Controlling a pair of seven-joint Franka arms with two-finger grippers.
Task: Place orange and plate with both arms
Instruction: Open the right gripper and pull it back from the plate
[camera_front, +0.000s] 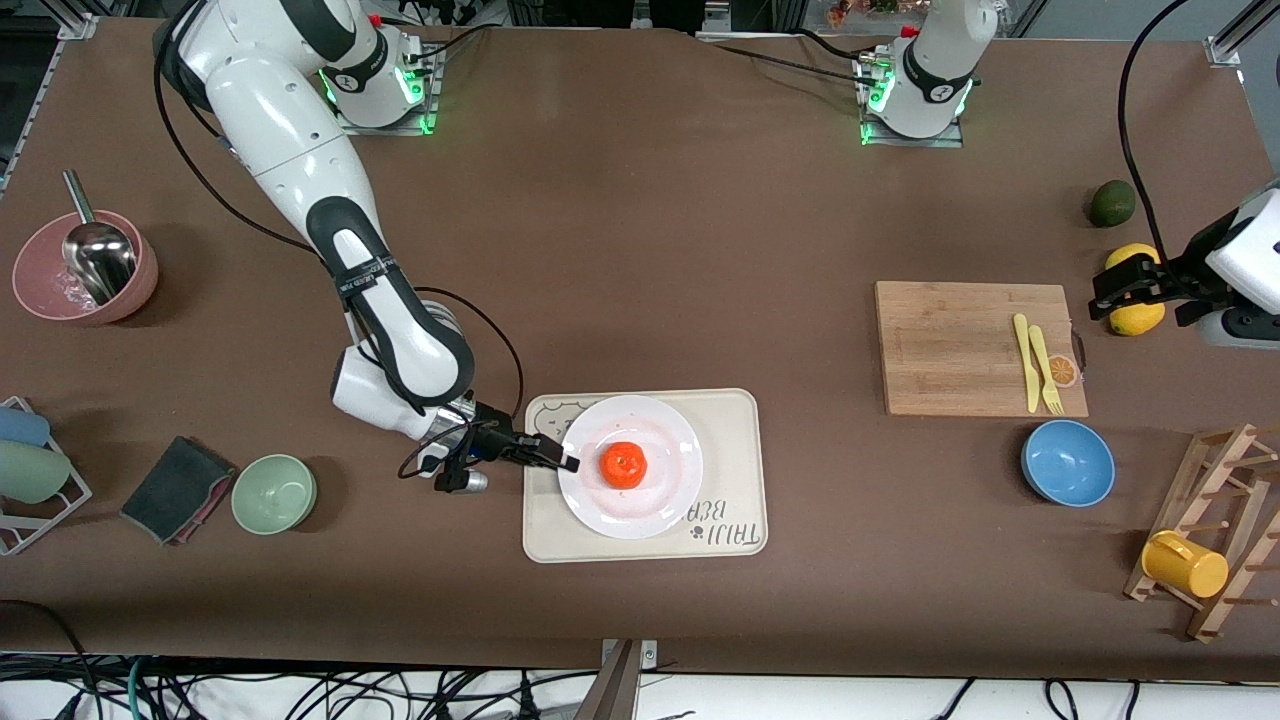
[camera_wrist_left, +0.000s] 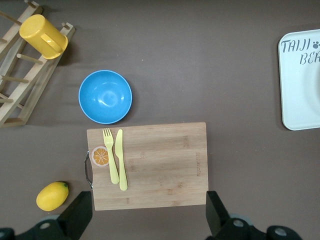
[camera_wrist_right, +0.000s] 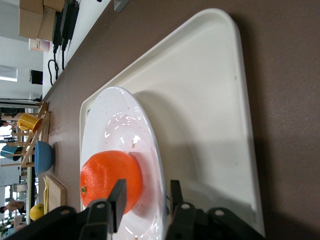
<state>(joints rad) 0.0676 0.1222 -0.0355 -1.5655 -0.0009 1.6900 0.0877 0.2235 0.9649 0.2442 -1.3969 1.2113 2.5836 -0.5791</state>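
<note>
The orange (camera_front: 624, 465) (camera_wrist_right: 111, 180) lies in the well of the white plate (camera_front: 660, 505) (camera_wrist_right: 120, 125). The plate rests on a cream tray (camera_front: 735, 420) (camera_wrist_right: 200, 100). My right gripper (camera_front: 560, 460) (camera_wrist_right: 147, 192) is at the plate's rim on the side toward the right arm's end. It is open, with one finger over the rim and the other under it, gripping nothing. My left gripper (camera_front: 1125, 290) (camera_wrist_left: 147, 215) waits open and empty, high over the table by the cutting board's edge, near a lemon.
At the left arm's end are a bamboo cutting board (camera_front: 960, 340) with a yellow knife and fork, a blue bowl (camera_front: 1067, 462), a lemon (camera_front: 1140, 318), a dark green fruit (camera_front: 1111, 203) and a wooden rack with a yellow cup (camera_front: 1185, 563). A green bowl (camera_front: 274, 493) and a pink bowl (camera_front: 85, 280) stand at the right arm's end.
</note>
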